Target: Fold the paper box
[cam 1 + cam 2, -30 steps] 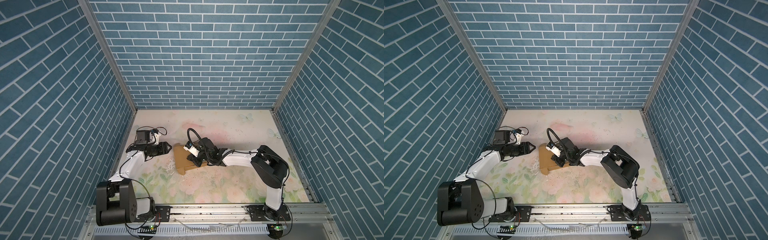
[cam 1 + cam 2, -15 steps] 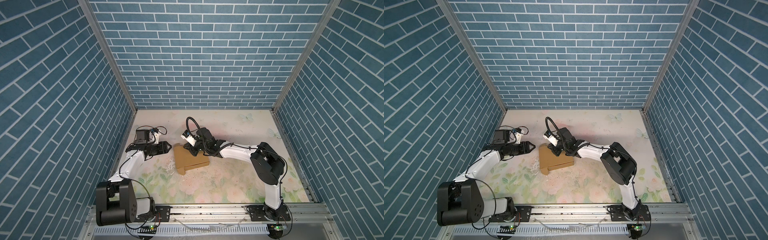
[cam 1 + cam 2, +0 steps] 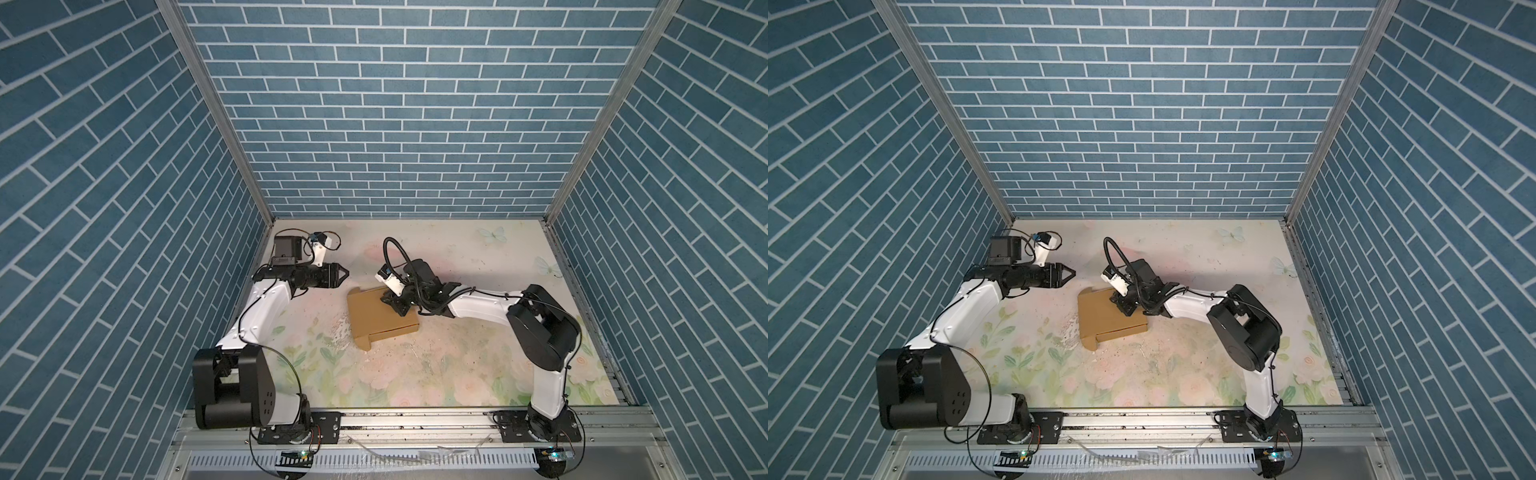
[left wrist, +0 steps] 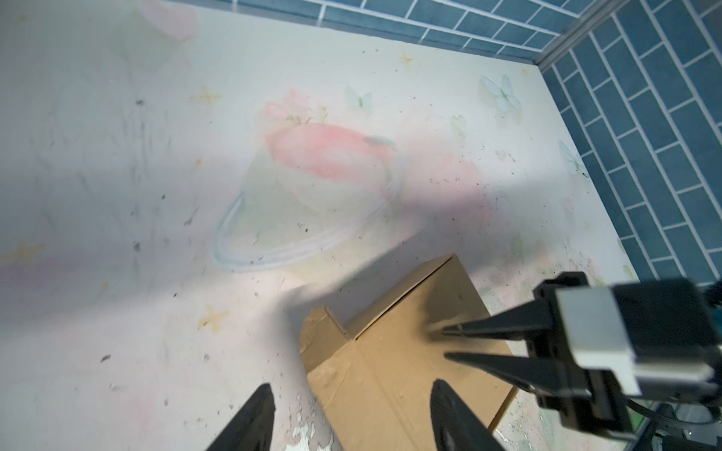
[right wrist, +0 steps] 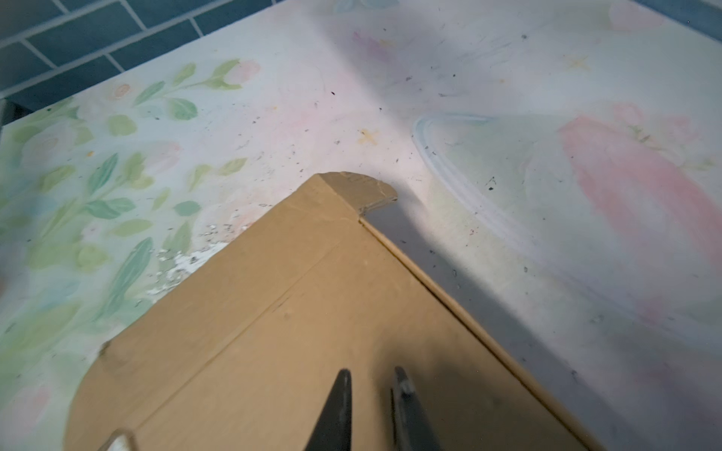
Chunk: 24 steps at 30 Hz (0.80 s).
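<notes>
Fingers (image 5: 339, 410) of the right gripper (image 4: 445, 343) stand a narrow slit apart, holding nothing. Their tips are low over the top panel of the paper box (image 3: 380, 322), which lies closed-looking on the floral surface (image 3: 457, 374); I cannot tell whether they touch it. Beyond them a rounded tab (image 5: 361, 191) juts from the box's corner, untucked. Farther off, the left gripper (image 3: 343, 274) hangs wide apart and empty, near that corner. The risk, as I judge it: nothing clamps the light cardboard, so a sideways push could skid it or let the panel spring up.

Plain brown paper box (image 3: 380, 318), floral table (image 3: 415, 374)
</notes>
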Available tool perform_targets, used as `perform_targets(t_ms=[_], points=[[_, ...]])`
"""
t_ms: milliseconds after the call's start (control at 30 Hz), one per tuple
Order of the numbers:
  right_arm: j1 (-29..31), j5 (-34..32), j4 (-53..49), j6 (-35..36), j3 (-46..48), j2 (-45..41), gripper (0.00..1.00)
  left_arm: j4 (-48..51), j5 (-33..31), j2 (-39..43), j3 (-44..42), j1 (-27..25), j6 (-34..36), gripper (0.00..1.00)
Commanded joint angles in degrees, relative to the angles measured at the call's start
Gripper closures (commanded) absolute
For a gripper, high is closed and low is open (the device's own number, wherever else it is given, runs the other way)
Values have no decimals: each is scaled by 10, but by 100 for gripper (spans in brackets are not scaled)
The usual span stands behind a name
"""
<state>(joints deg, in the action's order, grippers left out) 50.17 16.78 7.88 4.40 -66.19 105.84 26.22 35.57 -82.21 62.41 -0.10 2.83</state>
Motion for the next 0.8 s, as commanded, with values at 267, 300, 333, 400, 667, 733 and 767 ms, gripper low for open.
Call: perform_targets(t_ms=[267, 300, 333, 400, 667, 733, 767], points=[[61, -200, -19, 164, 199, -215, 49, 90, -47, -160, 146, -111, 127, 42], [69, -224, -25, 173, 206, -219, 48, 102, -50, -173, 157, -120, 141, 42], [77, -244, -22, 181, 214, -222, 47, 110, -54, -183, 165, -128, 155, 42], [90, -263, 12, 198, 239, -223, 43, 103, -58, -197, 168, -138, 160, 42], [137, -313, 87, 268, 268, -181, 31, 159, -51, -268, 215, -164, 179, 42], [140, -312, 111, 284, 276, -171, 31, 163, -44, -282, 220, -166, 177, 43], [142, -316, 107, 290, 271, -166, 31, 170, -44, -289, 225, -167, 178, 45]])
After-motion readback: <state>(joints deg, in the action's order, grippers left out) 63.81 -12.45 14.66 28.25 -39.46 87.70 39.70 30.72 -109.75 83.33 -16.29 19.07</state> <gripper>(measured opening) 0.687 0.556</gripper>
